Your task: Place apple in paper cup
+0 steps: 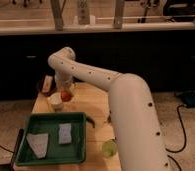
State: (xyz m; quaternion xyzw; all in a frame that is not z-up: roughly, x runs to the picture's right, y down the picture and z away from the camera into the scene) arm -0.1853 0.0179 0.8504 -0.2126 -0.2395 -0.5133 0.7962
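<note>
The green tray [56, 116] is sitting at the front left of the tabletop [93, 100]. It is holding two pale flat pieces, a larger piece [38, 144] toward its left side and a smaller piece [65, 133] nearer its middle, lying apart from each other. Behind the tray, the paper cup [54, 102] is standing upright with its mouth facing up. What is inside it is not showing clearly. At the back left corner, a dark bowl-like thing [44, 88] is carrying something pale that is too unclear to name.

The white arm [131, 115] is reaching from the front right across the tabletop and bending down over the cup. The claw [65, 91] is pointing downward at its end, closed on the apple [66, 96]. The apple is hanging right under the claw's tip, at the cup's right rim and overlapping it. It is not sitting down inside the cup.

A pale yellow-green round thing [109, 148] is resting at the front of the tabletop, right of the tray and well apart from the cup.
</note>
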